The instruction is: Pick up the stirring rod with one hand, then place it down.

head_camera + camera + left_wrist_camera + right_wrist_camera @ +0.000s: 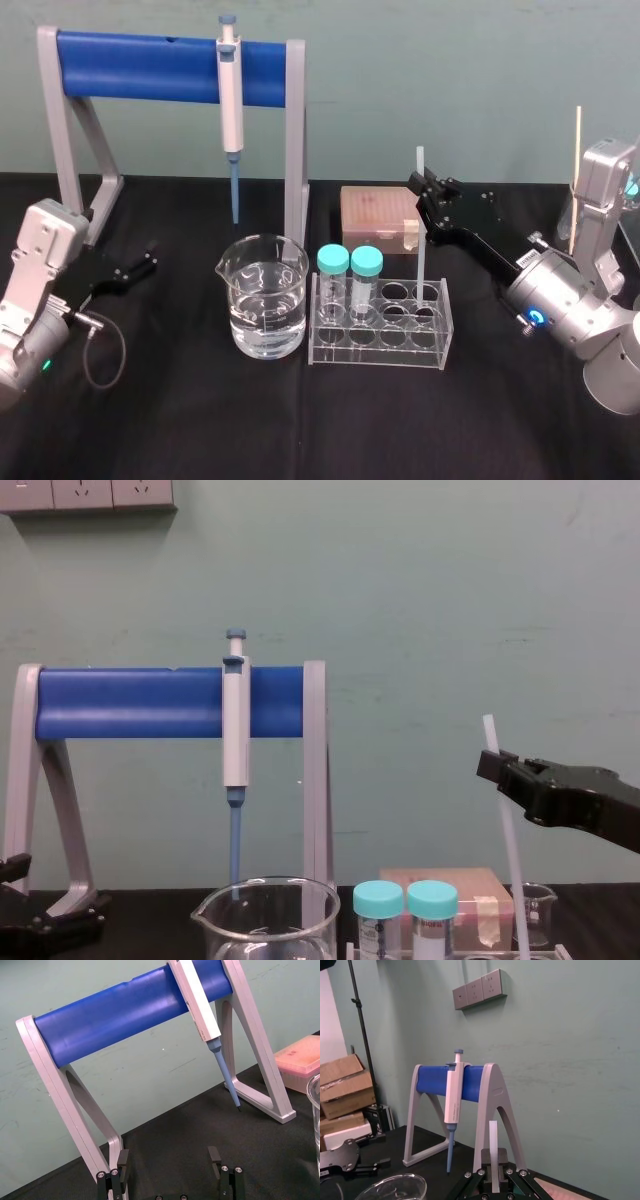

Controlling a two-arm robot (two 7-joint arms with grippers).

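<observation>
- The right claw (425, 186) was closed on the stirring rod (420, 270), pinching it close to its upper end, at about two o'clock from the test-tube rack (380, 330).
- The rod hung almost upright, leaning slightly in the chest view, with its lower end down at the right end of the rack. I could not tell whether it stood inside the rack or touched it.
- The left claw (135, 268) lay wide open and empty at nine o'clock on the tabletop (300, 430), near the foot of the pipette stand (150, 65).
- With so high a hold, the long free length below could probably swing or slide through the fingers on a quick move.
- The lower end could also catch the rack and tip it if it were carried sideways before being lifted clear.
- Set down hard, so thin a rod might crack or roll away.
- The tabletop was matte black. It carried a large beaker of water (265, 300) at six o'clock from the hanging pipette (231, 100), and a pink box (378, 215) at twelve o'clock from the rack.
- Behind stood a pale green wall (450, 80) with sockets (479, 990), and cardboard boxes (345, 1085) off to one side.
</observation>
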